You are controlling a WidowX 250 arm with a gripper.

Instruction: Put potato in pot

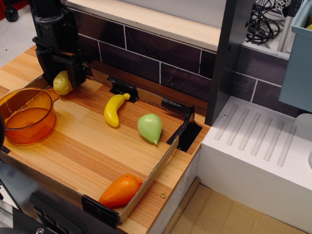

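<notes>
The potato (pixel 61 84), small and pale yellow, lies on the wooden board at the back left, just behind the pot's handle tab. The translucent orange pot (pixel 28 127) stands at the left edge of the board and nothing shows inside it. My black gripper (pixel 62 80) has come straight down over the potato, with one finger (pixel 76 73) on its right and the other on its left. The jaws look spread around the potato, close to its sides. The potato rests on the board.
A yellow banana (pixel 114 109) and a light green pear (pixel 149 127) lie mid-board. An orange carrot (pixel 120 191) lies at the front corner. A low rim with black corner brackets (pixel 184 130) borders the board. A dark tiled wall stands behind; a white drainer (pixel 258 141) is to the right.
</notes>
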